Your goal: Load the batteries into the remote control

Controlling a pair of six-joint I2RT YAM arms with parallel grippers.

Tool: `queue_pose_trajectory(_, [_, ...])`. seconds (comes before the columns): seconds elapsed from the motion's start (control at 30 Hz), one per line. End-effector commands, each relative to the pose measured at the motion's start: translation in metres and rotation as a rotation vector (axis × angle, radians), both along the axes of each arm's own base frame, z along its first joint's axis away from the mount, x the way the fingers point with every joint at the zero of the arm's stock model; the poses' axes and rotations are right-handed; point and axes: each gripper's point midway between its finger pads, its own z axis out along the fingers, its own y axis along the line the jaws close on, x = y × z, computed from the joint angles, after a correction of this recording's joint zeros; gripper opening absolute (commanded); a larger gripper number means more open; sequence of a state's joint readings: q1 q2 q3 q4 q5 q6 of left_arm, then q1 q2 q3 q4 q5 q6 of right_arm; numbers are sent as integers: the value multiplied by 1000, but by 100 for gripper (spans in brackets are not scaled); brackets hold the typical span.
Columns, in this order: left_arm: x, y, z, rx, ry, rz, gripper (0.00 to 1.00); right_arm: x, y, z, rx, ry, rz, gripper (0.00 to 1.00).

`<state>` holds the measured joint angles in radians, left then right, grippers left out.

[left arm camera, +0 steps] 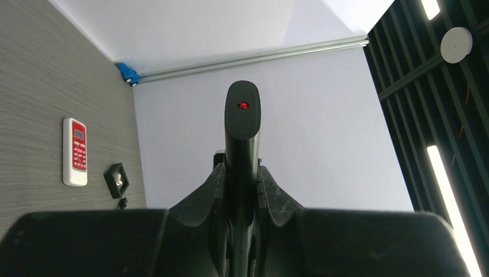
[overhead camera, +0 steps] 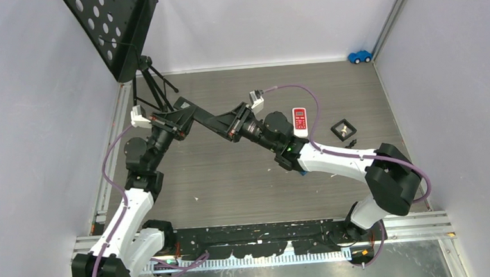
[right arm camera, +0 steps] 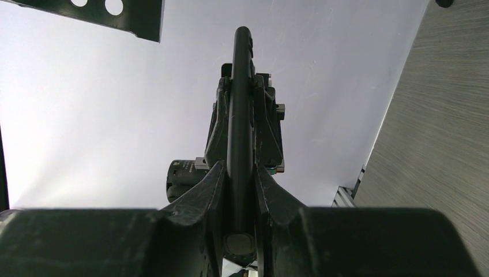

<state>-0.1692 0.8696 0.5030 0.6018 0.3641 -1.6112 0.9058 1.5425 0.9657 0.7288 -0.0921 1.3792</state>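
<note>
A long black remote control (overhead camera: 206, 120) is held in the air between my two arms. My left gripper (overhead camera: 186, 115) is shut on its left end. My right gripper (overhead camera: 229, 124) is shut on its right end. In the left wrist view the remote control (left arm camera: 243, 115) sticks out from between the fingers (left arm camera: 212, 193), with a red dot near its tip. The right wrist view has it edge-on (right arm camera: 239, 121), clamped between the fingers (right arm camera: 210, 184), with the left gripper's jaws on its far end. No batteries show clearly.
A white and red remote (overhead camera: 300, 121) lies on the table right of the grippers. A small black square tray (overhead camera: 343, 129) and a tiny dark piece (overhead camera: 351, 143) lie just right of it. A blue toy car (overhead camera: 359, 56) sits in the back right corner. A black perforated stand (overhead camera: 117, 30) rises at the back left.
</note>
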Motion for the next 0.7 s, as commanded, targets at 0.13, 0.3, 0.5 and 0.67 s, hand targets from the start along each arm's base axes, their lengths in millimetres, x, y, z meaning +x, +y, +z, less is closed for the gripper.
queue_pose_trajectory(0.13, [-80, -52, 25, 142, -204, -370, 0, 6, -13, -13, -82, -53, -15, 20])
queue_pose_trajectory(0.3, [-73, -52, 17, 217, -209, -344, 0, -28, -40, -25, -176, -137, 89, 45])
queue_pose_trajectory(0.5, [-72, -57, 4, 264, -217, -383, 0, -68, -66, -2, -210, -313, 169, 69])
queue_pose_trajectory(0.67, [-84, -65, 7, 284, -288, -481, 0, -84, -72, -2, -280, -409, 232, 69])
